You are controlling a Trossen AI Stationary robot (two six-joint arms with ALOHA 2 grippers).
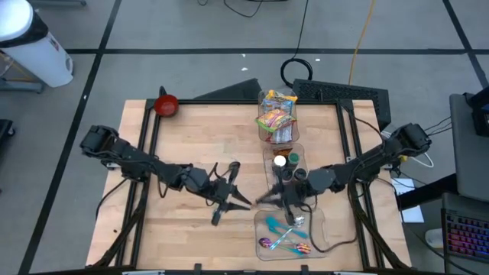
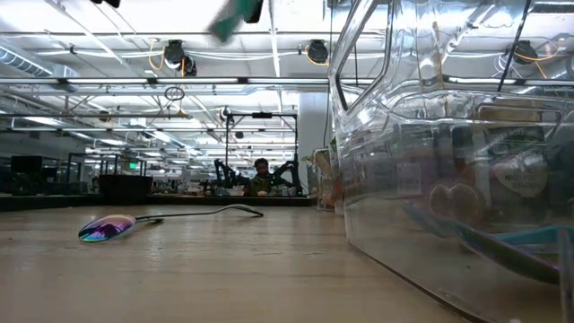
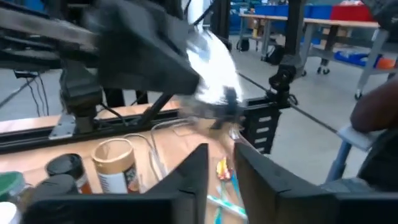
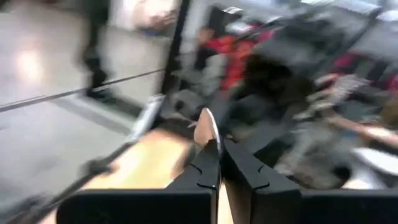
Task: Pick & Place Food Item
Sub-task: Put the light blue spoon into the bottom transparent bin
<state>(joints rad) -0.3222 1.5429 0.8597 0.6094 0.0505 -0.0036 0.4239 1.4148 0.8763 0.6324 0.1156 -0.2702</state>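
My right gripper (image 1: pixel 269 197), fingers together, grips a pale spoon (image 4: pixel 207 129) beside the clear plastic utensil tray (image 1: pixel 317 229) near the tabletop's front edge. Left gripper (image 1: pixel 229 200) fingers slightly apart, mid-tabletop.

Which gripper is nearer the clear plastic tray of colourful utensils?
Right. The right gripper hangs high above the clear plastic tray's far edge; the left gripper sits beside it.
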